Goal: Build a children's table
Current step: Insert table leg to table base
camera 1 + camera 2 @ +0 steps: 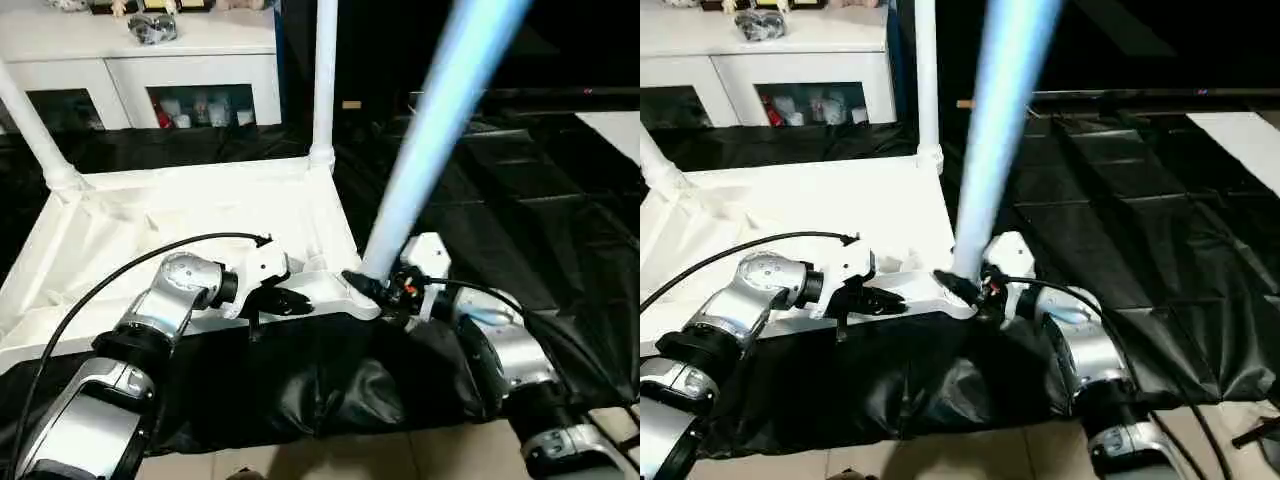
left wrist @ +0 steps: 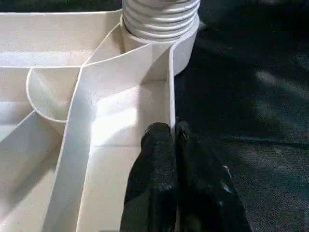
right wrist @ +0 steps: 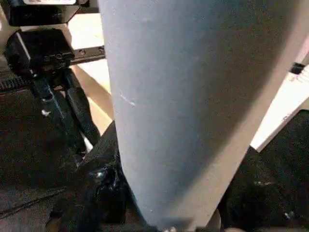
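Observation:
The children's table lies upside down, its ribbed white top [image 1: 200, 220] on a black sheet. Two legs stand in the far corner sockets, one on the left [image 1: 35, 130] and one on the right [image 1: 325, 80]. A third leg [image 1: 430, 140] rises from the near right corner socket, leaning toward the camera. My right gripper [image 1: 385, 285] is shut around that leg's base; in the right wrist view the tube [image 3: 183, 106] sits between its black fingers [image 3: 96, 188]. My left gripper [image 1: 290, 300] is shut on the near rim; its fingers [image 2: 154, 159] pinch the thin wall [image 2: 170, 87] below the threaded socket [image 2: 159, 19].
A white glass-doored cabinet [image 1: 140, 70] stands behind the table. The black sheet [image 1: 520, 220] spreads to the right and bunches under the table's near edge [image 1: 330, 380]. A white panel [image 1: 615, 130] lies at the far right. Light floor [image 1: 400, 455] shows near my arms.

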